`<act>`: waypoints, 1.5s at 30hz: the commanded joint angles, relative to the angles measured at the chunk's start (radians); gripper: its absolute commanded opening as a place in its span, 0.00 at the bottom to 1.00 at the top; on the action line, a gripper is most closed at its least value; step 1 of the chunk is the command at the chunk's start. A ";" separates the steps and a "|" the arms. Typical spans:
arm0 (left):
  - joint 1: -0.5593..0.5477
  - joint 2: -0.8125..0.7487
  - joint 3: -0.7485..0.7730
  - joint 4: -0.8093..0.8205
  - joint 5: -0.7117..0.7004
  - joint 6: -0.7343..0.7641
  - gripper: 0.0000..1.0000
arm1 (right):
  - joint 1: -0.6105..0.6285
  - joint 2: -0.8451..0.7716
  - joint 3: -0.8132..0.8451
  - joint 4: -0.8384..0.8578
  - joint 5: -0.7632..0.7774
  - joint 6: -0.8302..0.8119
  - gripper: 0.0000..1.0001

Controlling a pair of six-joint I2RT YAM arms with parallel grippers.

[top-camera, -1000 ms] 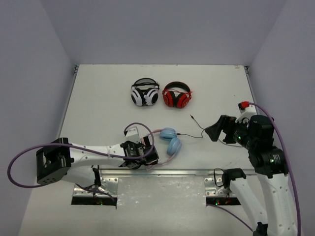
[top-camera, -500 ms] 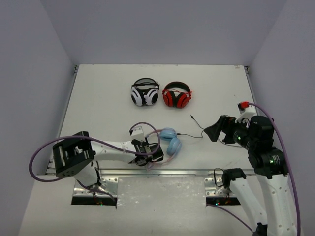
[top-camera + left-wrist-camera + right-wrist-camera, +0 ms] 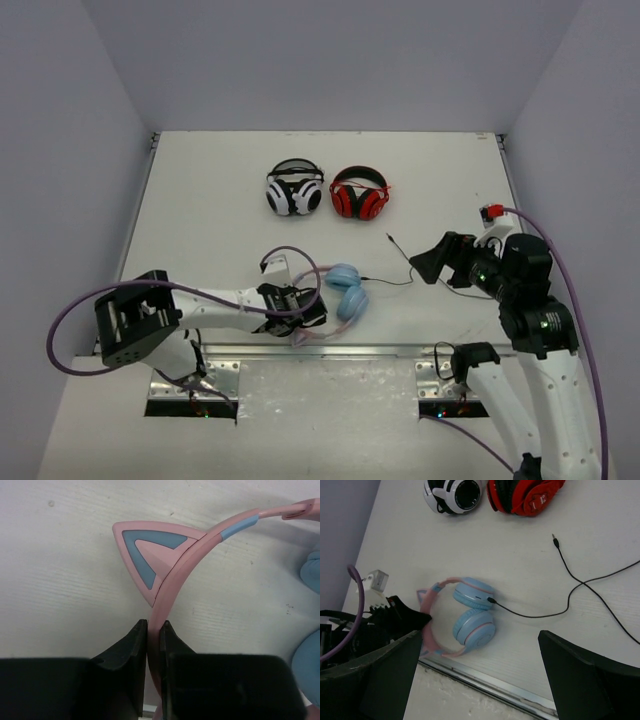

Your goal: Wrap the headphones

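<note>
Headphones [image 3: 345, 300]: only the wrist view shows left claw [image 3: 154, 625] clamping the headband [image 3: 182, 562]; right claw [image 3: 479, 635] apparently gapes.

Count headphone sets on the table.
3. White-and-black headphones and red-and-black headphones side by side at the far middle; cat-ear headphones near the front edge, in the left gripper.

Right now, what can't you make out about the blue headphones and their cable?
- Left wrist view: the right edge cuts off the ear cups; the left gripper hides the headband behind its tips.
- Right wrist view: the cable runs off the right edge.
- Top view: the cable is lost under the right gripper.
</note>
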 commanded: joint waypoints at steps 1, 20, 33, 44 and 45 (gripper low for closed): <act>-0.025 -0.130 0.047 -0.190 -0.089 -0.033 0.00 | -0.003 -0.016 -0.066 0.164 -0.086 0.059 0.99; -0.027 -0.418 0.676 -0.822 -0.429 0.378 0.00 | 0.016 0.225 -0.482 1.267 -0.491 0.011 0.99; -0.028 -0.530 0.823 -0.669 -0.529 0.497 0.00 | 0.103 0.380 -0.617 1.504 -0.519 -0.028 0.88; -0.028 -0.512 0.985 -0.565 -0.477 0.622 0.00 | 0.117 0.604 -0.537 1.657 -0.431 0.009 0.67; -0.028 -0.509 0.988 -0.563 -0.474 0.623 0.00 | 0.118 0.610 -0.533 1.664 -0.428 0.012 0.63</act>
